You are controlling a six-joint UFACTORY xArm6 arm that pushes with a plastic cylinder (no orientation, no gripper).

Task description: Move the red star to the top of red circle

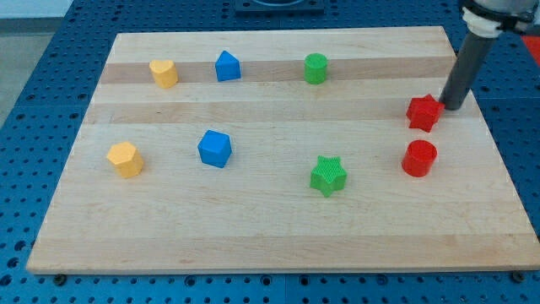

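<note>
On the surface, the red star sits just toward the view's top from the red circle. My tip stands up-right of the circle, the green star to its left, and the green cylinder well up-left.

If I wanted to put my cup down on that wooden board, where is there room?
The widest bare patch lies along the view's bottom edge, below the yellow block and green star. Another lies between blue block and green cylinder. It's crowded at right: my tip, red star, red circle.
</note>
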